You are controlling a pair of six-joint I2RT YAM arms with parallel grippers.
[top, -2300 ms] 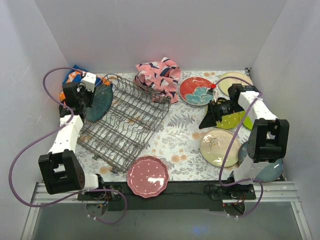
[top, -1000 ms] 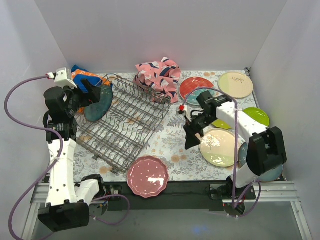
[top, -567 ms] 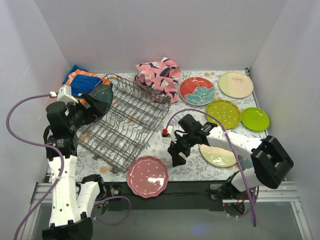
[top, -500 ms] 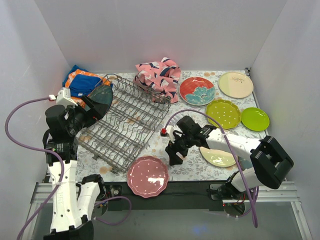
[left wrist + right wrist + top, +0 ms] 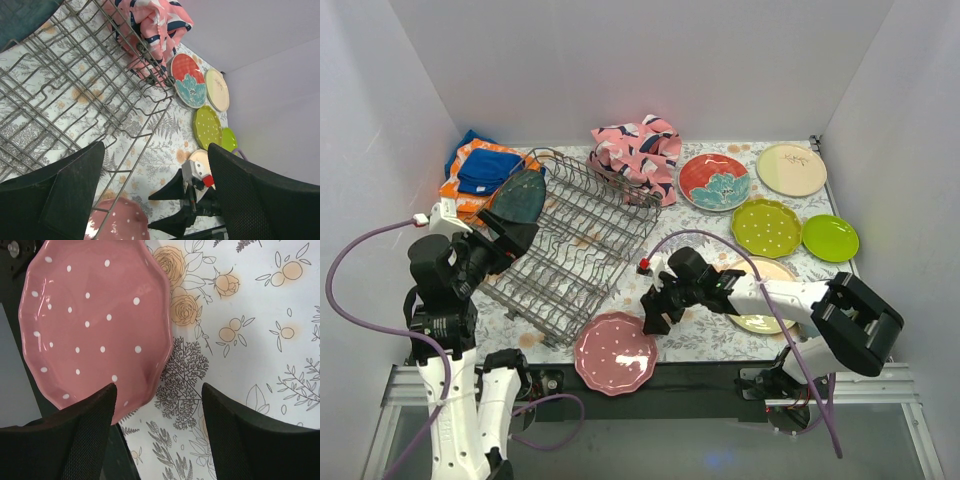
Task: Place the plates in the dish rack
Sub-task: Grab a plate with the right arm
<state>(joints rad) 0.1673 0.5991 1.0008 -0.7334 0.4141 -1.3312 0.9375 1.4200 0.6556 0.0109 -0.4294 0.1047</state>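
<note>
Right wrist view: pink plate (image 5: 90,325) fills upper left, its rim just below my right claw (image 5: 159,390). Claw open, holding nothing. Left claw (image 5: 515,235) open too, farther off. Dish rack (image 5: 570,245) up-left of plate.

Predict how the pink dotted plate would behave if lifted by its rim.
Likely rigid and breakable: the pink dotted plate looks like glazed ceramic. Its glossy scalloped rim may slip in a grip. Lying flat, it probably will not roll.
</note>
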